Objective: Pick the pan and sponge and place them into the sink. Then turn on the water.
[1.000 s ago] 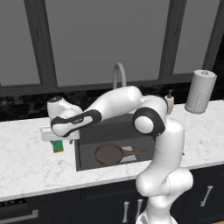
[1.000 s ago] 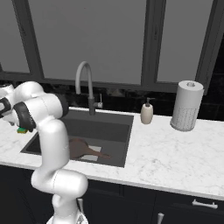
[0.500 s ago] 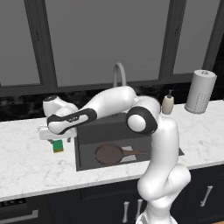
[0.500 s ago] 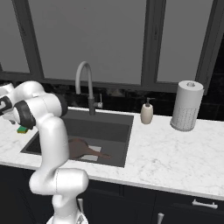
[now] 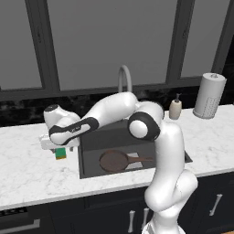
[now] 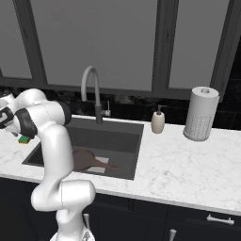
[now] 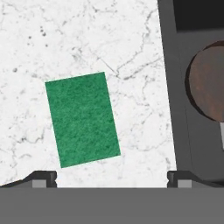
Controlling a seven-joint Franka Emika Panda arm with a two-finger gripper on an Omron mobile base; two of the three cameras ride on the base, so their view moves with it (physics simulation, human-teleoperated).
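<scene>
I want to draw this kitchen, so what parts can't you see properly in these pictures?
- Sponge: left base view, the end effector covers part of it.
- Pan: right base view, the arm hides its left part; hand view, the picture's edge cuts it off.
- Sink: right base view, the arm blocks its left end.
- Soap bottle label: too small to read.

My arm's elbow (image 5: 144, 125) shifts slightly sideways compared with a second ago. My gripper (image 5: 58, 145) drifts slightly toward 9 o'clock, sitting more squarely above the sponge (image 5: 60, 154) on the marble counter (image 5: 27, 169).
</scene>
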